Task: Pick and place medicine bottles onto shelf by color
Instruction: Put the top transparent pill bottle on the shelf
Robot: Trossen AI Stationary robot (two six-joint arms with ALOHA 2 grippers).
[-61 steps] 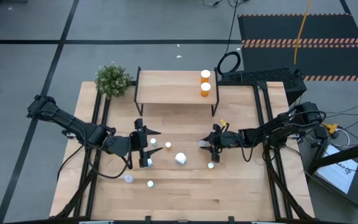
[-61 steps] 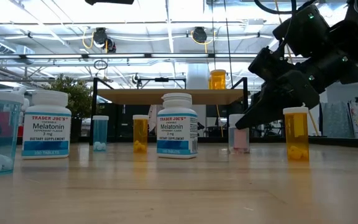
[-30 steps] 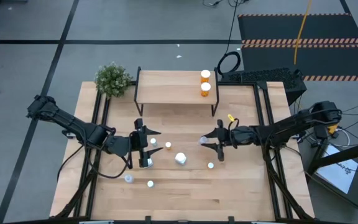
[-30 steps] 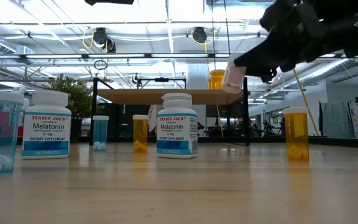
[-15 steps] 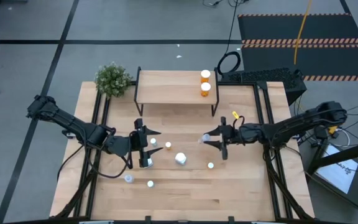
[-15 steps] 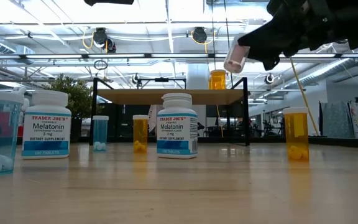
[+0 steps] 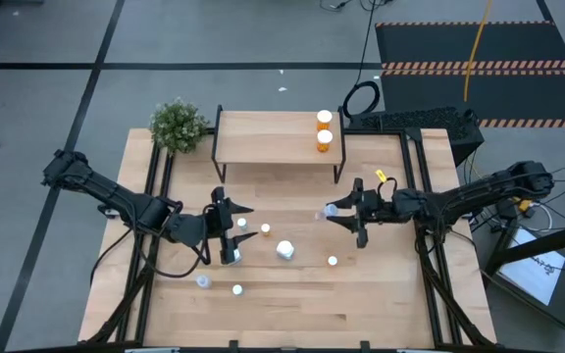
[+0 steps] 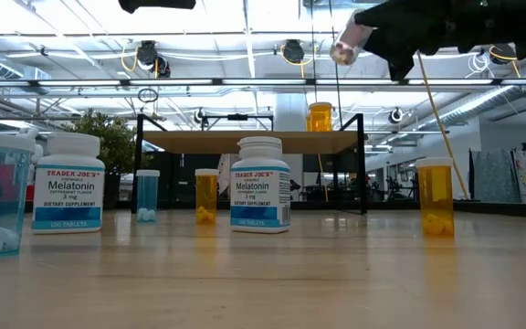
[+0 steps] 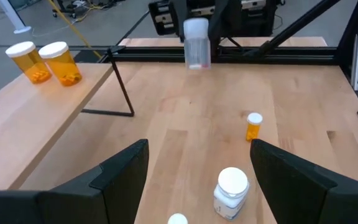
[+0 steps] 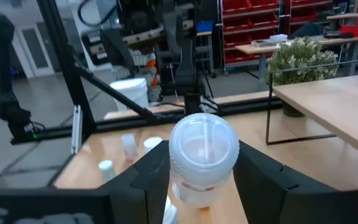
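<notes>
The fingers of the right gripper [image 7: 345,213] are pinched on a small clear bottle [image 10: 202,158] with a pale cap, and they hold it in the air above the table, in front of the shelf's right end; the fingers of the left gripper [image 7: 230,235] stand spread with nothing between them, high over the left middle of the table [image 7: 381,294]. The table is the biggest thing here, and most of the work is still on it. The shelf [image 7: 263,137] stands at its far edge, beside a small green plant [image 7: 178,125], and so far it carries only two orange bottles [image 7: 324,130], touching or nearly touching each other at the right end. I judge the task to be in its early part: two bottles are placed, one is on the way, and the rest wait. On the table I can see a large white bottle [image 7: 284,249], a second one like it [image 8: 68,183] (labelled Melatonin in the low view), a tall orange bottle [image 8: 436,196], a shorter orange bottle [image 8: 206,196], and two blue-tinted bottles [image 8: 147,195], one of them very near the low camera. The clear bottle probably needs its own place on the shelf, apart from the orange pair.
</notes>
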